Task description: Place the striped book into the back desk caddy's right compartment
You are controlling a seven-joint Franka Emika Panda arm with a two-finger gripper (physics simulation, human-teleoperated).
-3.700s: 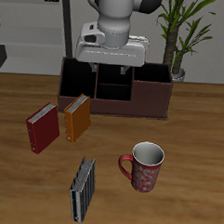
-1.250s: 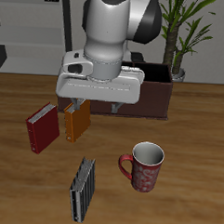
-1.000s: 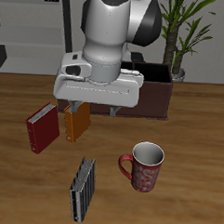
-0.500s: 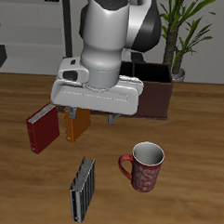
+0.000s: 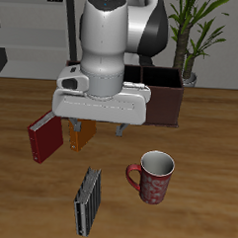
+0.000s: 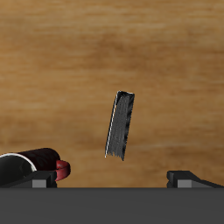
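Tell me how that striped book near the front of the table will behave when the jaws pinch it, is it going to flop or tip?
The striped book looks like a thin hardcover, so it is probably stiff rather than floppy. In the wrist view it shows as a narrow slab, which suggests it is light and could tip or slide if nudged. The red mug beside it leaves limited room.

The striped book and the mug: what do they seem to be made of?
The striped book looks like a matte hardcover, maybe board or cloth: dull gray and black stripes, no shine. The mug looks like glazed ceramic: thick pale rim, red patterned wall. Being renders, neither is sure.
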